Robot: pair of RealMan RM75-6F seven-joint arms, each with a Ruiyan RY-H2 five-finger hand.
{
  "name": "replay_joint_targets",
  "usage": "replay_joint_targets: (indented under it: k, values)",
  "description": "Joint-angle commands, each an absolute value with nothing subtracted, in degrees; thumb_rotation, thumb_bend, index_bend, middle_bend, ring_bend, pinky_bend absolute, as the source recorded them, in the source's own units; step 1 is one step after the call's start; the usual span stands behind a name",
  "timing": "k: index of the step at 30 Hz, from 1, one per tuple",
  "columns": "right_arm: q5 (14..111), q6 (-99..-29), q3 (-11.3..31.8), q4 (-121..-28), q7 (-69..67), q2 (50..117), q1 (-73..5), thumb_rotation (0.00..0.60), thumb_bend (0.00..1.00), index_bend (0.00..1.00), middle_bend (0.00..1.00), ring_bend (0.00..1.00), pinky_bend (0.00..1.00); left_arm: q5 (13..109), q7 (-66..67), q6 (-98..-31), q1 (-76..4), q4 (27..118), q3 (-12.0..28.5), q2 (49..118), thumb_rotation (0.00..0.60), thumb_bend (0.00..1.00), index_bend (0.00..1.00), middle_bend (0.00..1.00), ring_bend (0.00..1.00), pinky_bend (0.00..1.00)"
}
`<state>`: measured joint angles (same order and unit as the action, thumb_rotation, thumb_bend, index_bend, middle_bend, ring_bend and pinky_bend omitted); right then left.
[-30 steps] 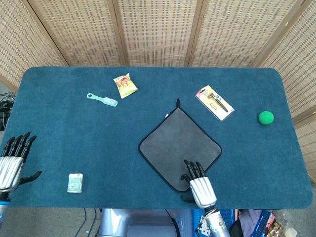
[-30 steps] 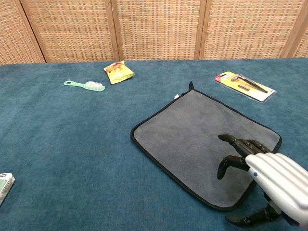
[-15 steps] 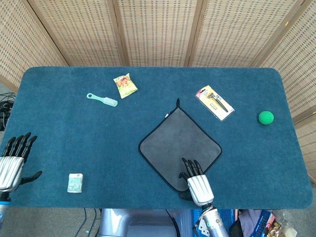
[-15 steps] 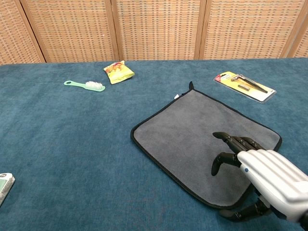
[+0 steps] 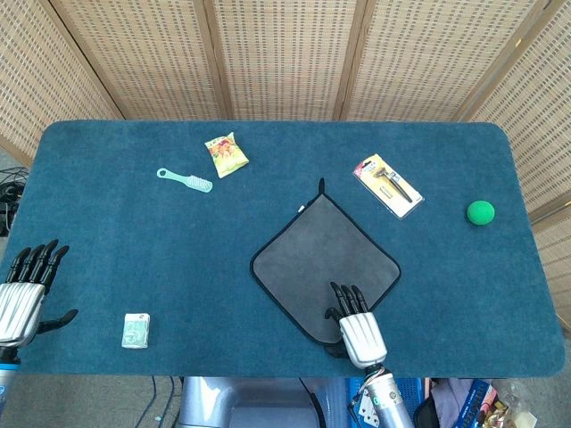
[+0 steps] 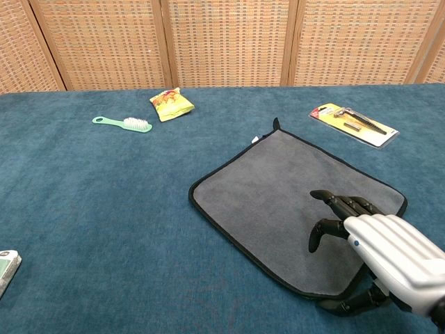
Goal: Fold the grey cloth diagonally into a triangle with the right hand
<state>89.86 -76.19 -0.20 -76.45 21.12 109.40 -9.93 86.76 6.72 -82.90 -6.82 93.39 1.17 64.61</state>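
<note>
The grey cloth (image 5: pixel 321 254) (image 6: pixel 285 191) with a black hem lies flat as a diamond on the blue table, a small loop at its far corner. My right hand (image 5: pixel 357 328) (image 6: pixel 379 261) is low over the cloth's near corner, palm down, fingers apart over the fabric and thumb beside the hem, holding nothing. I cannot tell whether the fingertips touch the cloth. My left hand (image 5: pixel 22 294) sits at the table's near left edge, fingers spread and empty; the chest view does not show it.
A mint brush (image 5: pixel 185 180) (image 6: pixel 124 124) and a yellow snack packet (image 5: pixel 226 154) (image 6: pixel 171 104) lie at the far left. A carded tool pack (image 5: pixel 388 185) (image 6: pixel 353 124) lies right of the cloth, a green ball (image 5: pixel 480 212) further right. A small green-white box (image 5: pixel 136 330) sits near left.
My right hand has shifted slightly left along the cloth's near corner, with its thumb now close to the hem. The cloth and the left hand have moved only slightly.
</note>
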Motion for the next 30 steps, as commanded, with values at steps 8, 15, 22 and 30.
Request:
replay_joint_targets:
  k: [8, 15, 22, 30]
  values:
    - [89.36, -76.35, -0.46, -76.51, 21.13, 109.19, -9.95, 0.600, 0.29, 0.43, 0.05, 0.00, 0.00, 87.01, 6.38, -82.80, -6.89, 93.43, 1.01, 64.51, 0.600, 0.17, 0.00, 0.00, 0.00, 0.00]
    - [88.81, -76.41, -0.36, -75.95, 20.82, 109.41, -9.97, 0.600, 0.30, 0.57, 0.12, 0.00, 0.00, 87.26, 6.21, -82.62, -7.00, 93.53, 0.85, 64.43, 0.600, 0.17, 0.00, 0.00, 0.00, 0.00]
    - [88.74, -76.72, -0.34, -76.03, 20.19, 109.33, -10.10, 0.600, 0.33, 0.60, 0.15, 0.00, 0.00, 87.28, 6.03, -82.41, -7.10, 93.53, 0.77, 64.37, 0.600, 0.17, 0.00, 0.00, 0.00, 0.00]
    - [88.83, -76.79, -0.24, -75.89, 19.53, 109.09, -10.48, 0.600, 0.40, 0.60, 0.15, 0.00, 0.00, 87.45, 6.00, -82.40, -7.15, 93.55, 0.69, 64.38, 0.600, 0.17, 0.00, 0.00, 0.00, 0.00]
